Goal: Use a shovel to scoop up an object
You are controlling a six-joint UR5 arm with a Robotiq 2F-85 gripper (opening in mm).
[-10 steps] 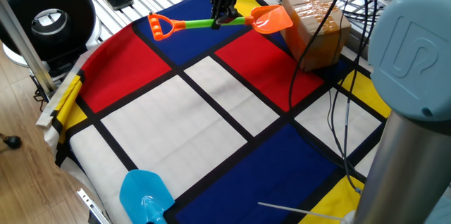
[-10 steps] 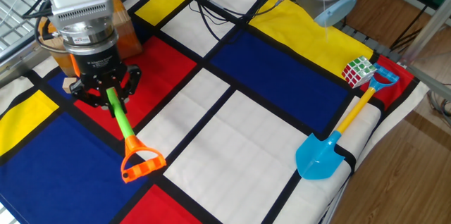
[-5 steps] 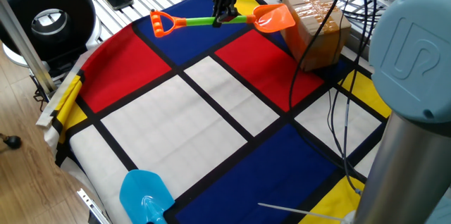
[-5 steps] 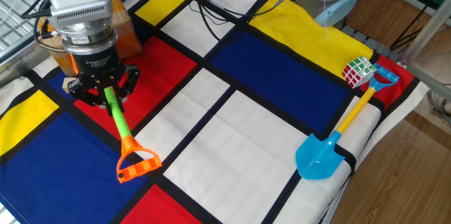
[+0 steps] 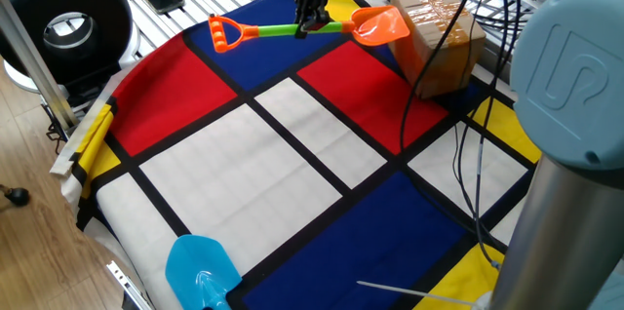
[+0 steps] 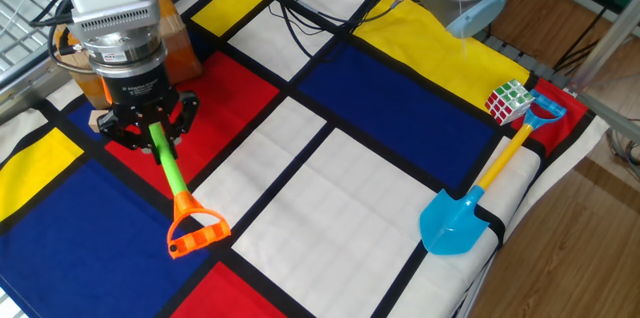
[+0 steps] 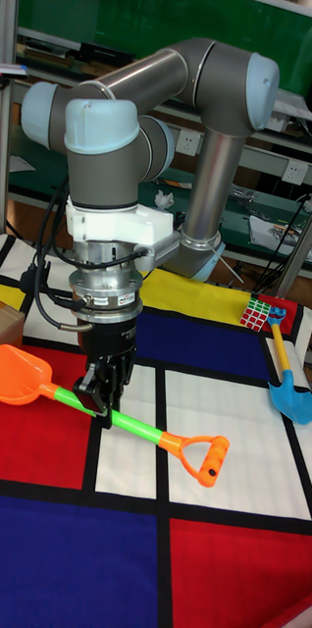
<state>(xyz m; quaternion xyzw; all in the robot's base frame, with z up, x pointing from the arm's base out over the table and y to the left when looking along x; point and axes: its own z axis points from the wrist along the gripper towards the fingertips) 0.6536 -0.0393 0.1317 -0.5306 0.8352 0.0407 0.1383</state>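
In one fixed view, the shovel sits a touch higher in the frame than a second ago and unchanged from half a second ago, held near the top centre by the gripper, whose fingers are closed narrowly on the green shaft. Its orange blade points right, just beside the brown tape-wrapped box; a light blue shovel lies at the lower left edge, and the arm's grey base fills the right side. In the other fixed view, the orange end loop of the shovel has drawn slightly up and left from a second ago. The gripper pinches the shaft at left; the blade is hidden behind the wrist. A Rubik's cube rests at right, touching the blue shovel's handle. In the tall fixed view, the shovel hangs clear above the checked cloth, tilted, blade upper left, D-loop lower right, gripper clamped mid-shaft. The small cube can be made out at right.
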